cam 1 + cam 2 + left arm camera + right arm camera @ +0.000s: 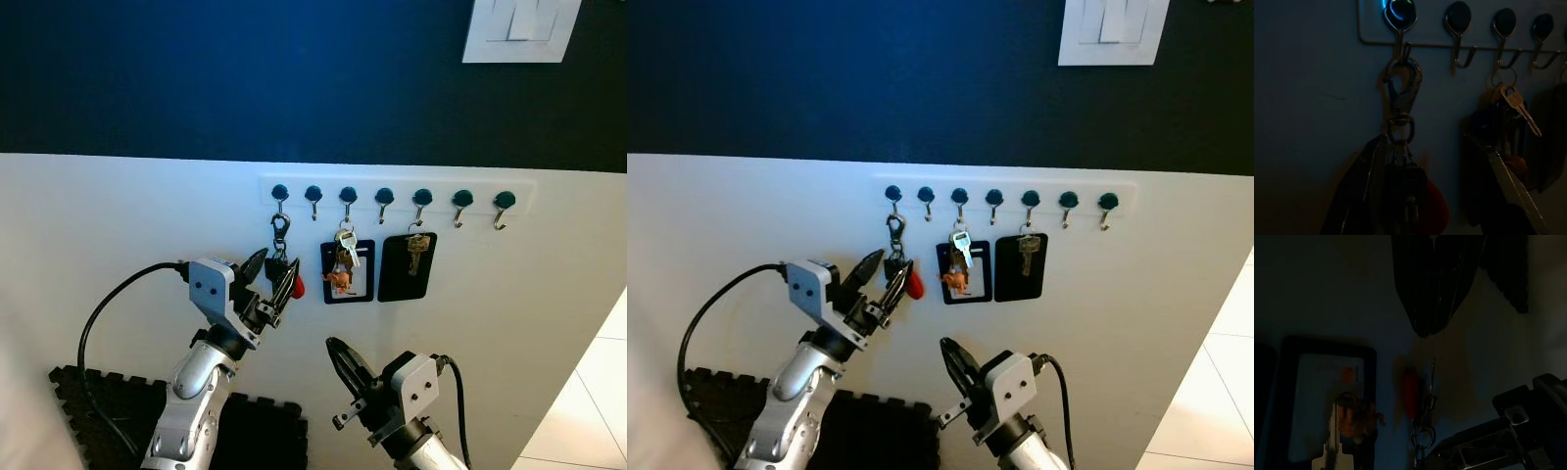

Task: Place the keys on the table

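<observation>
The keys (281, 269) hang by a clip from the first hook (280, 195). The left gripper (270, 281) has its fingers spread open on either side of them, gripping nothing. The right gripper (343, 364) sits lower; it is closed.

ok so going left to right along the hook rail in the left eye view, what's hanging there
Keys on a metal clasp with a red tag at the left end effector → keys over a black card holder → single key on a black tag → bare hooks

Hanging from the leftmost hook by a metal snap clip: keys (282, 266), a dark bunch with a black fob and a red tag at its lower right, straight down against the white wall, flanked on both sides by black fingers (253, 264).
</observation>
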Robot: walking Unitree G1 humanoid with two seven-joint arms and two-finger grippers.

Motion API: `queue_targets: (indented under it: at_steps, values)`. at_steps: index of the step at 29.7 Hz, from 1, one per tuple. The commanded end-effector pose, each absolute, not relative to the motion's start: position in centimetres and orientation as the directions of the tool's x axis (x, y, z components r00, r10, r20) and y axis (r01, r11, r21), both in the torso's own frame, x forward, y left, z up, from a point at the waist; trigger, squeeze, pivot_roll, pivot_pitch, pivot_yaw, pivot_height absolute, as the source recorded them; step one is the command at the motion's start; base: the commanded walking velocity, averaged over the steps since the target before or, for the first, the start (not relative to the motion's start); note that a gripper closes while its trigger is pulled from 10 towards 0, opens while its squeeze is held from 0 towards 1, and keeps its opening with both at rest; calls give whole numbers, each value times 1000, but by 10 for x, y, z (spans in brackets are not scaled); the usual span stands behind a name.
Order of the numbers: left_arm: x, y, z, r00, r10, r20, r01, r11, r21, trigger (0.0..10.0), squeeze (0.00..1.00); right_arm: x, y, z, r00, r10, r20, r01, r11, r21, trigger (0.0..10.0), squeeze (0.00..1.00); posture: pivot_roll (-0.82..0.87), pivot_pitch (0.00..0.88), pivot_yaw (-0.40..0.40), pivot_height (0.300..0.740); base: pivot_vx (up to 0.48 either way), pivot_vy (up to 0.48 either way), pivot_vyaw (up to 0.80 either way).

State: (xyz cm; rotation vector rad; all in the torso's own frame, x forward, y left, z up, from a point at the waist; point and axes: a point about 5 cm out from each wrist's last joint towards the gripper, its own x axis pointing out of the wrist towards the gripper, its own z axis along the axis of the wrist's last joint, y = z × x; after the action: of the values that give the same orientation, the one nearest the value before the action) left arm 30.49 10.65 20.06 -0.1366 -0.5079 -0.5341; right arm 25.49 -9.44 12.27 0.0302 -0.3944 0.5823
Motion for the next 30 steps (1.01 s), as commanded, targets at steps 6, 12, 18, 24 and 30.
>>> queue_targets:
  at_steps: [6,12,18,24,30]
  values:
    - [311,100,192,759,-459,462,520,854,-5,10000,0,256,-92,119,768,531,357,-545,835,-70,10000,0,30,45,41,740,0,0,0]
    - [314,98,191,766,-458,452,512,859,2,10000,0,255,-92,120,769,529,359,-543,837,-70,10000,0,25,44,43,740,0,0,0]
    - [314,101,191,770,-447,456,501,865,0,10000,0,256,-92,119,769,530,357,-544,836,-71,10000,0,28,44,39,740,0,0,0]
    - [315,104,192,776,-428,464,484,875,-2,10000,0,256,-92,119,767,533,358,-546,835,-72,10000,0,30,44,38,740,0,0,0]
    - [317,104,198,769,-416,485,480,877,-8,9647,0,256,-92,119,767,533,356,-547,834,-71,10000,0,29,45,38,740,0,0,0]
